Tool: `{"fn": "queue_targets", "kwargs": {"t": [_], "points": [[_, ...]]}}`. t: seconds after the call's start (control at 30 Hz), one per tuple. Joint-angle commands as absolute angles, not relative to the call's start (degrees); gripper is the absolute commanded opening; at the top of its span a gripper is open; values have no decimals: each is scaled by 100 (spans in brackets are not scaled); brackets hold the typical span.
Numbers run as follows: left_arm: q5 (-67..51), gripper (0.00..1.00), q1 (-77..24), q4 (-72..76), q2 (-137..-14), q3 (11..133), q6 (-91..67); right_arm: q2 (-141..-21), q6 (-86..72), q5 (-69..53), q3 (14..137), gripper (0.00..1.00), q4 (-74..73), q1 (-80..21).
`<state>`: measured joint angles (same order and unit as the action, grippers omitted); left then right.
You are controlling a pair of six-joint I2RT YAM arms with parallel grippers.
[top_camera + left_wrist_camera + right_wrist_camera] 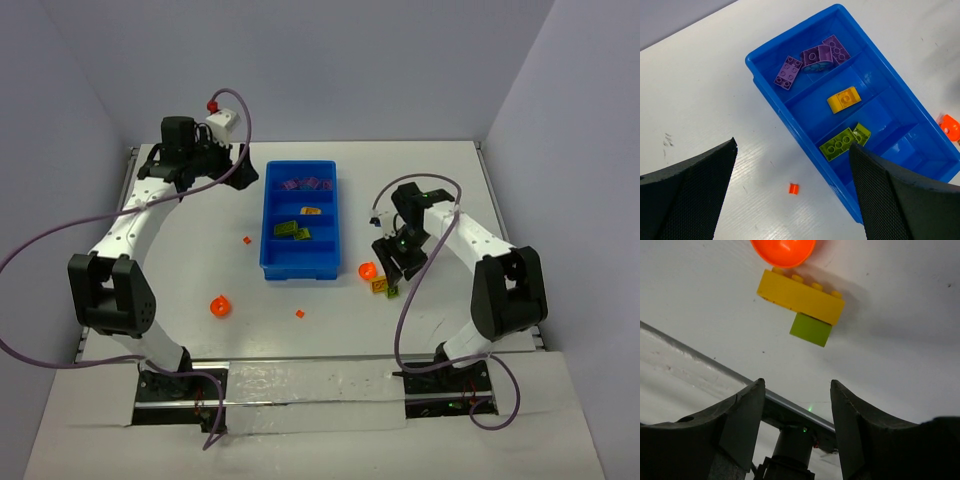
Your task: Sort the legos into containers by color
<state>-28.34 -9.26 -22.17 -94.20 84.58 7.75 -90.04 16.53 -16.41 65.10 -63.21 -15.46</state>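
Now my right hand (796, 386) hangs partly open and empty over the yellow brick (801, 296), lined up to carry it to the blue tray (267, 222), yellow slot.

The right end effector (391, 272) hangs over legos (382, 288) just right of the blue tray (300, 264).

The left arm (125, 225) stretches far forward along the left side, with its elbow low near the base. The left gripper (792, 160) is spread wide, with nothing between its fingers. The right arm (465, 235) is folded, forearm angled inward and wrist tipped down. The right gripper (796, 395) is parted and empty.
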Motion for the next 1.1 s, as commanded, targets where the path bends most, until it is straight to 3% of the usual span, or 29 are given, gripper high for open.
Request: {"fn": "queue_targets", "kwargs": {"t": [0.0, 0.5, 1.07], "points": [[-2732, 99, -879, -2178, -9069, 8419, 817, -8895, 1131, -1277, 6413, 63, -5899, -1912], [-2641, 99, -861, -2215, -9008, 8424, 817, -9679, 598, -796, 6214, 67, -5542, -1973], [-2619, 99, -861, -2379, -9246, 8690, 857, -9893, 91, -502, 6076, 51, -4907, -1969]]}}
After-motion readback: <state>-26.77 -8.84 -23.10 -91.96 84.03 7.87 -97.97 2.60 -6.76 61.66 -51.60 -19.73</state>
